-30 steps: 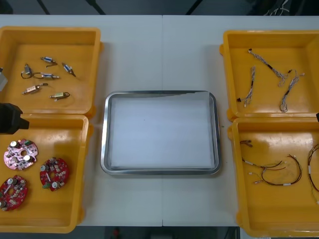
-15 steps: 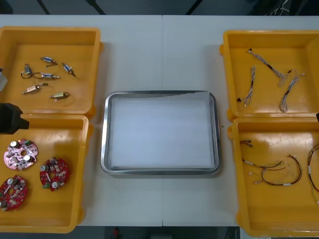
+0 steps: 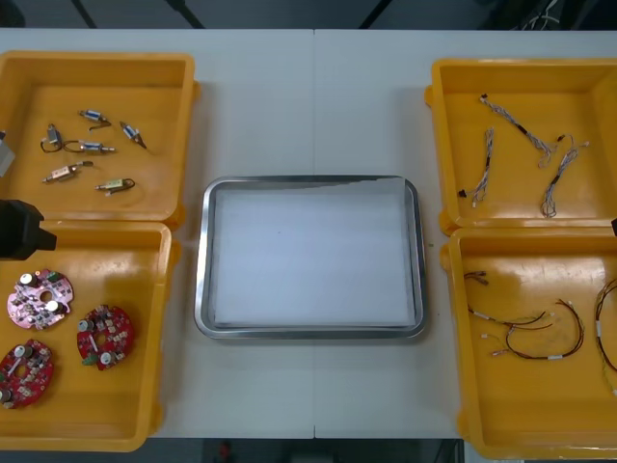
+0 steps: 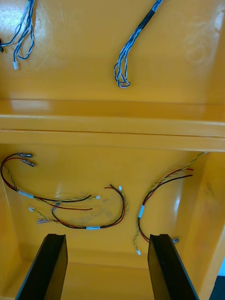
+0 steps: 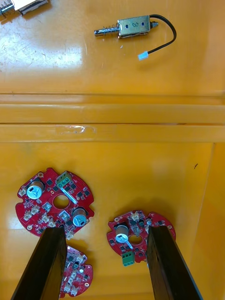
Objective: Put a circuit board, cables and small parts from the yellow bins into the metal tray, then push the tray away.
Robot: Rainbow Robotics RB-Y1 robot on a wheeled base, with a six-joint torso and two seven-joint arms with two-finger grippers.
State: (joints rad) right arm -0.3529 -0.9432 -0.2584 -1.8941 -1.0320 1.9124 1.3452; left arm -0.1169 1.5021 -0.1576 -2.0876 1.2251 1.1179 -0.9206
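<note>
left jaws: wide apart, empty | right jaws: wide apart, empty

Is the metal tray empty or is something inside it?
Empty. The metal tray shows a bare white inside; circuit boards, cables and small metal parts lie in the yellow bins.

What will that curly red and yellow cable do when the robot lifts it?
Probably droop: the red and yellow cable lies in loose curves. Thin, so likely light. It crosses another cable, so may drag it.

Tray (image 3: 201,280) at centre of surface (image 3: 308,106). Left far bin (image 3: 96,60): small parts (image 3: 89,147) inside. Left near bin (image 3: 106,270): circuit boards (image 3: 104,337) inside. Right far bin (image 3: 521,198), right near bin (image 3: 521,405): cables (image 3: 525,338) in each.
</note>
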